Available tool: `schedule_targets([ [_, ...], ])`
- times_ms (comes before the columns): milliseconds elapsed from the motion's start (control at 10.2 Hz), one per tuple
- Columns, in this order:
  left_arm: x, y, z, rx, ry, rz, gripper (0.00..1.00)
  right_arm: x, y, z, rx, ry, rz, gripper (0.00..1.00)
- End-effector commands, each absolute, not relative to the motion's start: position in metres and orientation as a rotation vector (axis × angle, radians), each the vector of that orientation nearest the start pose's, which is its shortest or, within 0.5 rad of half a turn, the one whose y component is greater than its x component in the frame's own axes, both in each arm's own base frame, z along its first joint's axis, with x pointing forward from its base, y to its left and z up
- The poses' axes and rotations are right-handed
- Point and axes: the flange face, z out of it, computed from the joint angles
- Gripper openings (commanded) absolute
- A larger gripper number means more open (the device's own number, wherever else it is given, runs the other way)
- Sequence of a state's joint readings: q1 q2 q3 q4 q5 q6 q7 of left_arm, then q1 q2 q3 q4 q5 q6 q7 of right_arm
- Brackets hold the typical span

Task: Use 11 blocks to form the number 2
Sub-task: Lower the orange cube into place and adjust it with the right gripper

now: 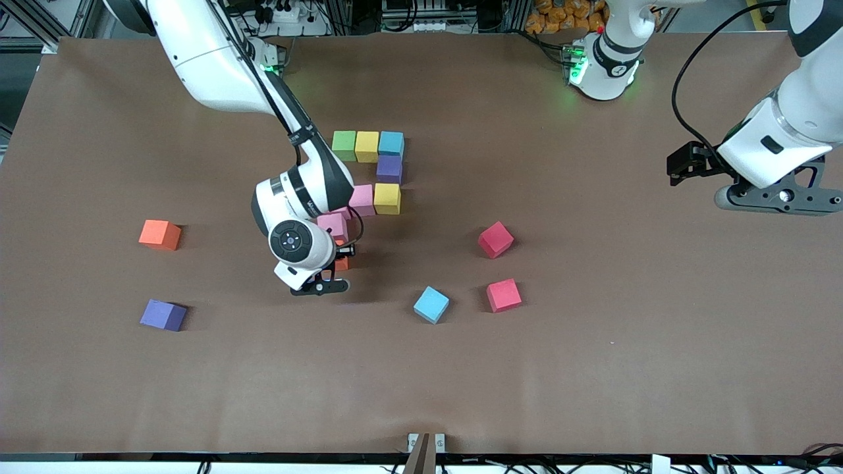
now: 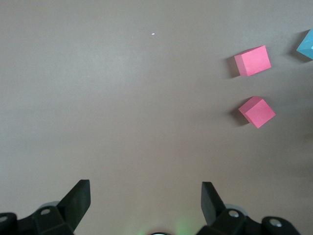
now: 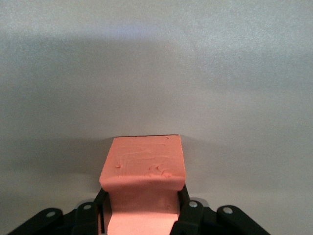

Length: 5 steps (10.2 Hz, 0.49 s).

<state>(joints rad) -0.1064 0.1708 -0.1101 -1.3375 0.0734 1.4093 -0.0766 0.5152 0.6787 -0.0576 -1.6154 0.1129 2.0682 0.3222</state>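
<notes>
An orange foam cube (image 3: 144,169) is seen clamped between the fingers of the right gripper (image 1: 338,261), low over the brown table (image 1: 593,368), just beside the nearer pink foam cube (image 1: 333,225) on its camera side. The partly built number 2 (image 1: 369,172) lies mid-table: a top row of a green foam cube (image 1: 344,145), a yellow foam cube (image 1: 367,145) and a light blue foam cube (image 1: 391,143), touching one another. A purple foam cube (image 1: 389,168) is set under the light blue one, then a second yellow cube (image 1: 387,198) with a pink foam cube (image 1: 362,199) beside it.

Loose blocks are scattered around: a second orange cube (image 1: 159,234) and a second purple cube (image 1: 163,315) toward the right arm's end, a second light blue cube (image 1: 431,304) nearer the camera, and two red foam cubes (image 1: 495,239) (image 1: 504,295) toward the left arm's end.

The left gripper (image 2: 145,200) is held spread wide with nothing in it, waiting over bare table at its own end.
</notes>
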Motion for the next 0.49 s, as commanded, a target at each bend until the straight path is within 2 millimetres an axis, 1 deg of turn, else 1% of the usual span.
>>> schedule_targets([
  [0,0.5736,-0.1093,0.6276,-3.074,0.219,0.145,1.0,0.5781,0.3049,0.2037,-3.169,-0.11,0.39,0.0],
  [393,0.5736,-0.1093,0.6276,-3.074,0.222,0.145,1.0,0.5733,0.3029,0.1976,-3.17,-0.107,0.395,0.0],
])
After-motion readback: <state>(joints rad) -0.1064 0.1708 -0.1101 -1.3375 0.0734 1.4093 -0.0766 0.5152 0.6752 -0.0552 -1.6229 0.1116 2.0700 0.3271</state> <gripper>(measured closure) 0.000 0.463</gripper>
